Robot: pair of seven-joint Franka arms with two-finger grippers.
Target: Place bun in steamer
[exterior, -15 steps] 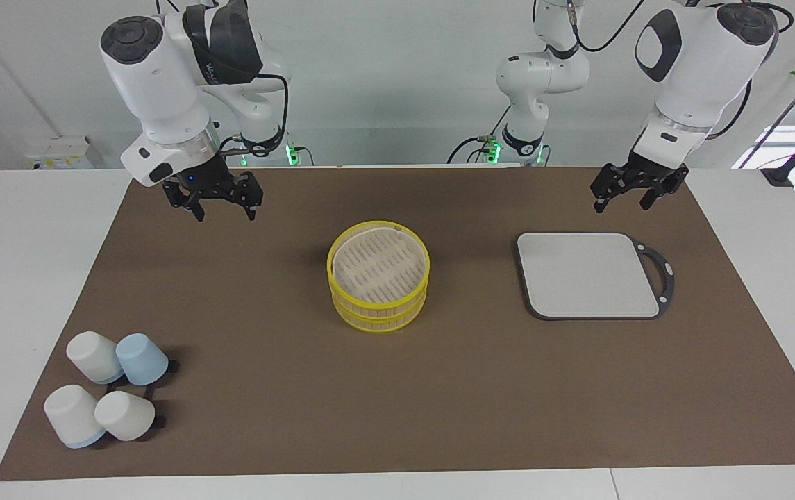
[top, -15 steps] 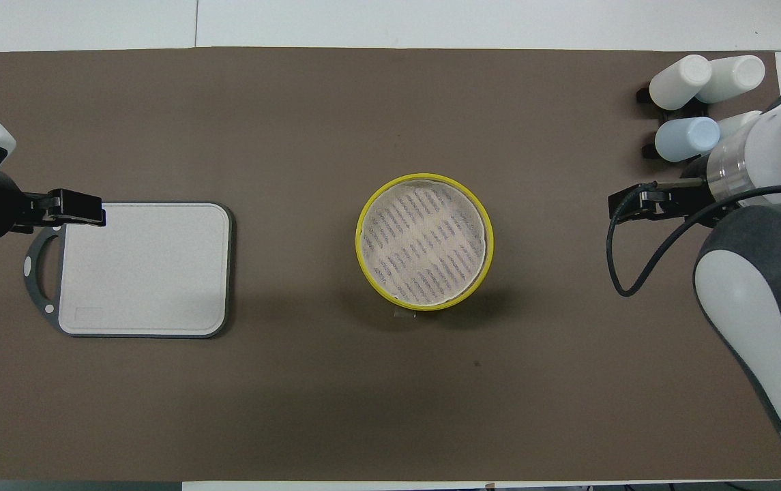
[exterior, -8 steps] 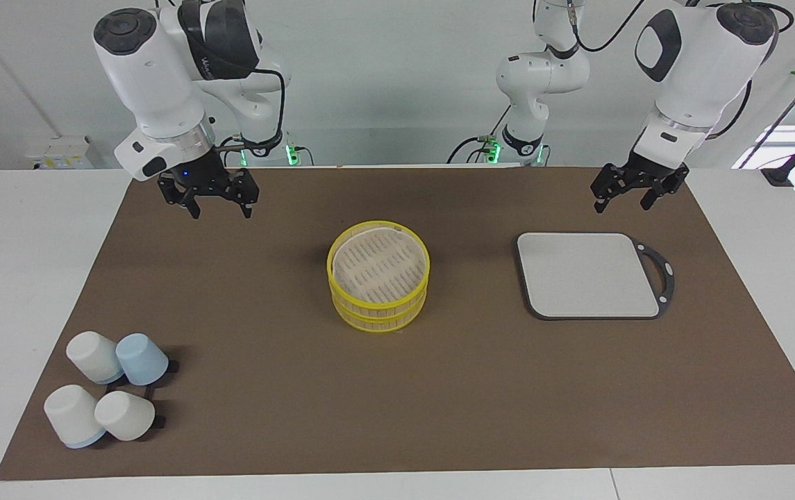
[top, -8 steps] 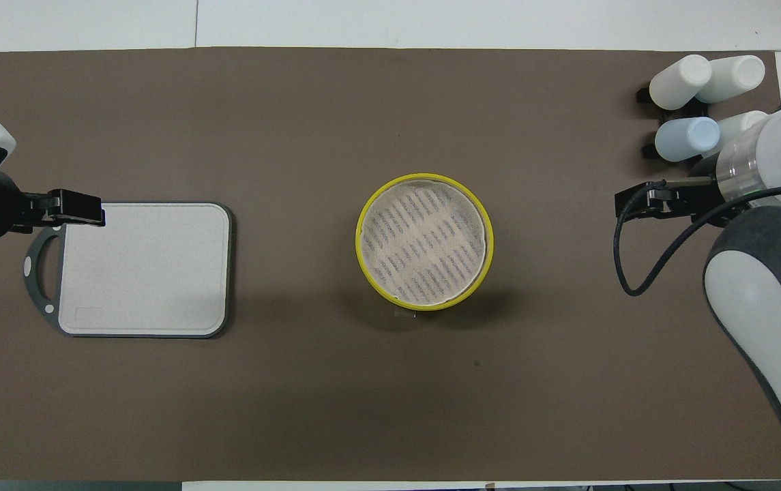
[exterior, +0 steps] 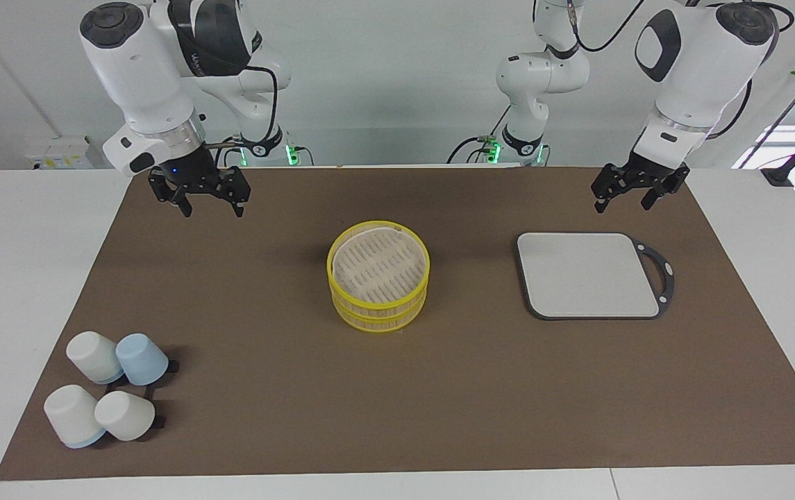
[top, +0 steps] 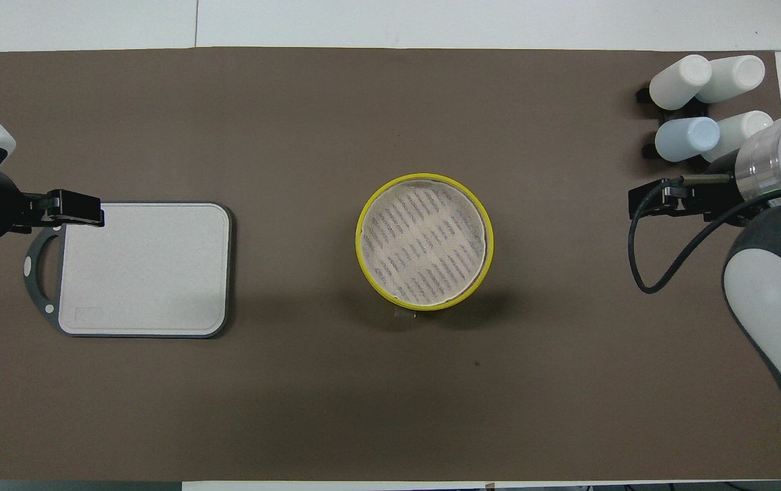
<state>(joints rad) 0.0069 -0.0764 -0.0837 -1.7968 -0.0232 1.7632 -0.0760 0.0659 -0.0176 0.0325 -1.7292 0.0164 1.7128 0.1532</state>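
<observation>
The steamer (exterior: 378, 276) stands in the middle of the brown mat, two tiers with yellow rims; its slatted floor is bare in the overhead view (top: 424, 240). No bun shows in either view. My right gripper (exterior: 213, 211) hangs open and empty above the mat, toward the right arm's end of the table; it also shows in the overhead view (top: 644, 202). My left gripper (exterior: 621, 206) hangs open and empty over the mat, over the grey tray's edge farther from the robots, and shows in the overhead view (top: 89, 209). The left arm waits.
A flat grey square tray (exterior: 588, 274) with a dark handle (top: 144, 269) lies toward the left arm's end. Several white and pale-blue cups (exterior: 109, 396) lie on small black stands at the right arm's end, farther from the robots than the steamer (top: 700, 102).
My right gripper has drawn away from the steamer toward the right arm's end of the table. The left arm, steamer, tray and cups have not moved.
</observation>
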